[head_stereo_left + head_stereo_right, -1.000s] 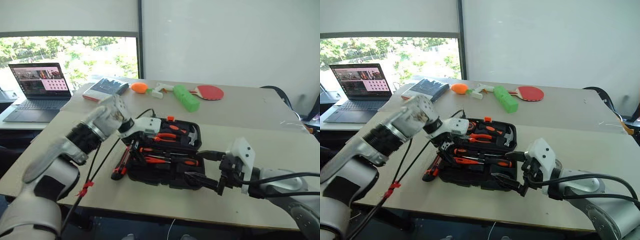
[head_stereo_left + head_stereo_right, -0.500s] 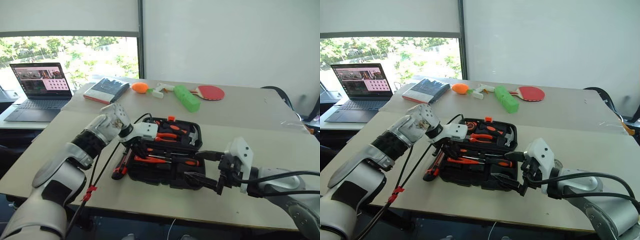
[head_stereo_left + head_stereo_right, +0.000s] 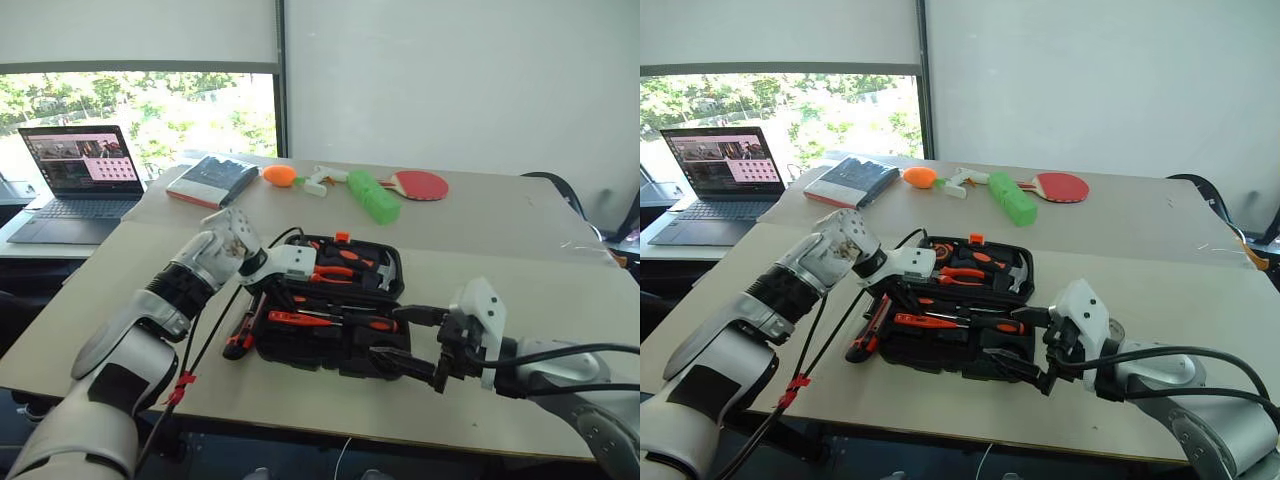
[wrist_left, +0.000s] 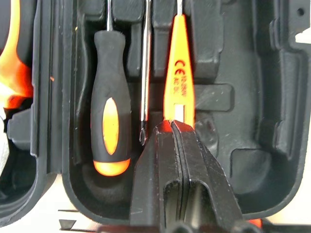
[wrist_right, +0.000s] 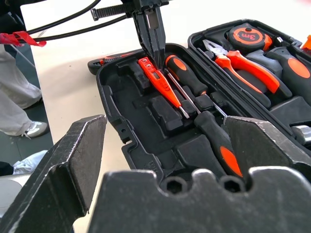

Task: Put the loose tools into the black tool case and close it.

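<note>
The utility knife (image 3: 243,330) is located on the table (image 3: 520,290), touching the left edge of the black tool case (image 3: 335,345), which lies open. The left gripper (image 4: 170,127) is positioned over the case's front half with its fingers pressed together, their tips on the butt end of the short red screwdriver (image 4: 178,73), which is seated in its recess beside a slim screwdriver (image 4: 111,102). To the right, the right gripper (image 3: 405,340) is held fully spread and empty at the case's front right corner.
</note>
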